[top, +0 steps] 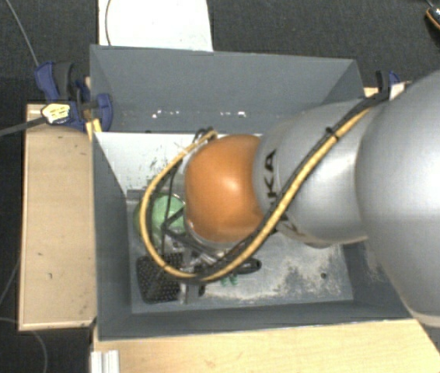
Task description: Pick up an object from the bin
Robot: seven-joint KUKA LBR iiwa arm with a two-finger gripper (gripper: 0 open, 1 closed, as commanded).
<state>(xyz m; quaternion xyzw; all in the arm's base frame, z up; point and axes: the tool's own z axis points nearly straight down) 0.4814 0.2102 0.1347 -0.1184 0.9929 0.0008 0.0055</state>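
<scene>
Pincer (pixel 184 264): low over the near left part of the bin's floor, tucked under the wrist. Whether it stood wide, narrow or closed on something could not be told, as the wrist's own parts screened it from above.

Nearest things, either of which may have been the one to be picked:
- Green round thing (pixel 160 212): on the floor just left of the pincer, half hidden behind the wrist. It looked smooth and curved, so likely to slip unless taken squarely.
- Black mesh pad (pixel 155 280): flat in the near left corner, just beside the pincer and partly under the cable loop. Lying that flat and that close to the walls, it probably left little room for a grip.
- Small green scraps (pixel 232 278): on the floor to the right of the pincer, near the front wall.

Which of these the pincer was over could not be settled; it sat between the green thing and the pad.

Robot parts:
- Orange cover (pixel 220 186): a dome on the wrist, directly above the pincer.
- Yellow cable (pixel 307 171): ran along the arm and looped round the cover, slack enough to let the wrist turn.
- Arm (pixel 360 185): grey, reached in from the right, bent steeply down to get to the floor.

Container:
- Bin (pixel 228 92): grey metal, floor scuffed, otherwise sparse.
</scene>
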